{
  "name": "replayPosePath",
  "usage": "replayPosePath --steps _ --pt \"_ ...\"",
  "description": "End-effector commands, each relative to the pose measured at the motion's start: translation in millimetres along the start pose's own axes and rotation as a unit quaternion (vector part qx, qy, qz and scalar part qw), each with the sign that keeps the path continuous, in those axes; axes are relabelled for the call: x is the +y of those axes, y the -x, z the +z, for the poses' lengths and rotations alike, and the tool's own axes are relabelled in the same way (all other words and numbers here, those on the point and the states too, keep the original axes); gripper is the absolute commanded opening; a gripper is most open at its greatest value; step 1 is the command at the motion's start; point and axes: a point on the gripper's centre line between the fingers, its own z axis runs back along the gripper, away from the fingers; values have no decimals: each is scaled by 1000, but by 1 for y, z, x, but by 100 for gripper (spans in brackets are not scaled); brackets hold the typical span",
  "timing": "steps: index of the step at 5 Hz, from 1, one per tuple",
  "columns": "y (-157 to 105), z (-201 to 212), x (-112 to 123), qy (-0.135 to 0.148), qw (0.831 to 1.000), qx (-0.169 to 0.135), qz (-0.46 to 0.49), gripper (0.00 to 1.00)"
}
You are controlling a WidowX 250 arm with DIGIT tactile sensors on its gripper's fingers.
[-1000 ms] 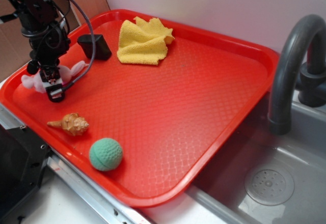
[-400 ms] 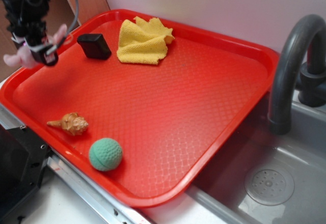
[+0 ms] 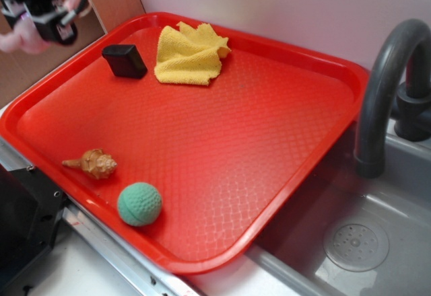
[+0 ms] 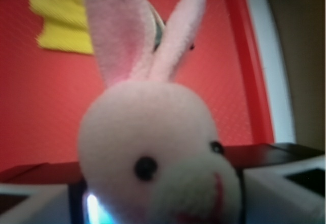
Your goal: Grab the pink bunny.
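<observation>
Your tool (image 3: pixel 54 23) is up at the top-left corner of the ext. view, raised clear above the red tray (image 3: pixel 283 175), beyond its left rim. It's closed on the pink bunny (image 3: pixel 23 33): pale plush sticks out both sides of the tool, one bit to the left, one ear up to the right. In the wrist view you see the bunny's face filling the frame, ears up, dark eye and red mouth, w/ tool parts either side at the bottom.

On the tray: black block (image 3: pixel 125 60) near the back-left, yellow cloth (image 3: pixel 190 55) crumpled just beside it to the right, tan seashell (image 3: pixel 92 164) near the front-left rim, green ball (image 3: pixel 139 204) near it, closer to the front edge. Grey faucet (image 3: pixel 384 94) and sink (image 3: pixel 357 242) sit right of the tray.
</observation>
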Motion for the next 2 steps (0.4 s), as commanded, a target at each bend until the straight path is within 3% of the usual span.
replayPosePath --steps 1,2 --pt "4 36 -3 23 997 -60 34 0" --pt "2 28 2 52 997 -57 21 0"
